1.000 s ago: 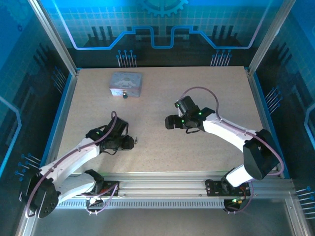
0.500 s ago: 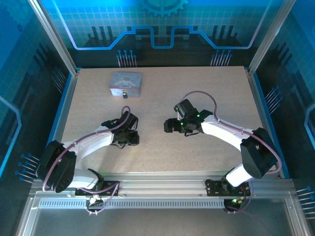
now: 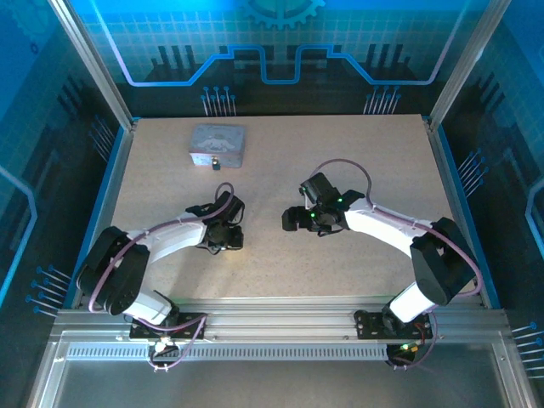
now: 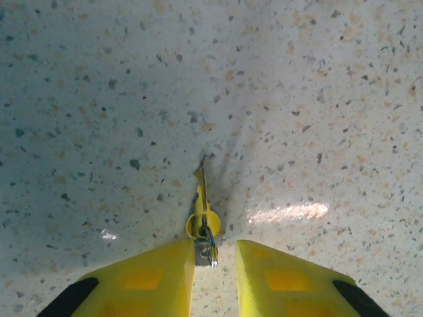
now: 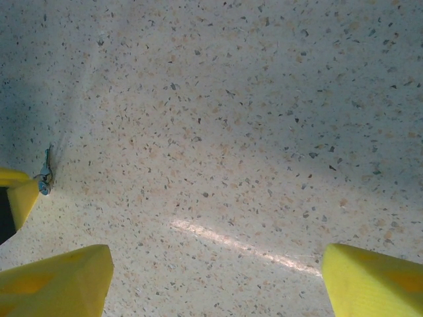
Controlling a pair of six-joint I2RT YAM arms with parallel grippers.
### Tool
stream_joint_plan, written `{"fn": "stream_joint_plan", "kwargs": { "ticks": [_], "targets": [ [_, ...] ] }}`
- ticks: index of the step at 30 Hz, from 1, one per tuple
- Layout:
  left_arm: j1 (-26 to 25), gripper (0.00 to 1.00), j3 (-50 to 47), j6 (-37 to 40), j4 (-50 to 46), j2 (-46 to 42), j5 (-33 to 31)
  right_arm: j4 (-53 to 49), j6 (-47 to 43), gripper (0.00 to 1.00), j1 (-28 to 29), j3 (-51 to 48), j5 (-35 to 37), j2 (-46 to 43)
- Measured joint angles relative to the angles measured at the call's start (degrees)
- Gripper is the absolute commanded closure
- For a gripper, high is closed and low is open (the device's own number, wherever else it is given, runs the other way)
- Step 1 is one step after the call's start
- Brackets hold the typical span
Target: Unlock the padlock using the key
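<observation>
The padlock [image 3: 217,144], on the front of a silver-grey box, lies at the far left of the table, well away from both grippers. The key [image 4: 201,198], a thin sliver with a yellow-rimmed head and a small ring, lies on the tabletop just ahead of my left gripper [image 4: 215,277]. Its ring end sits in the narrow gap between the yellow fingers, against the left finger [image 4: 152,277], with the other finger standing apart. The left gripper [image 3: 233,237] is low over the table centre. My right gripper [image 5: 218,277] is wide open over bare table, and the key [image 5: 45,173] appears at its far left.
The speckled tabletop [image 3: 340,153] is bounded by blue side rails and a metal rail at the near edge. My right gripper [image 3: 294,218] hovers a short way to the right of the left one, facing it. A left finger [image 5: 16,195] pokes into the right wrist view.
My left arm has swung right and forward, bringing its gripper over the key that lay just ahead of it. The right gripper has drifted slightly left and nearer.
</observation>
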Motion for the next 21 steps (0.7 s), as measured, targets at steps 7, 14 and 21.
{"fn": "stream_joint_plan", "kwargs": {
  "ticks": [7,14,21],
  "targets": [
    [0.0,0.77,0.09,1.07,0.35,1.9,-0.81,0.04,0.42,0.17,0.0,0.0,-0.02,0.2],
    [0.0,0.92,0.15,2.05,0.57,2.62,-1.14,0.28,0.63,0.16,0.0,0.0,-0.02,0.2],
    [-0.37,1.0,0.37,4.57,1.88,2.62,-1.29,1.57,2.36,0.16,-0.15,-0.74,-1.29,-0.28]
  ]
}}
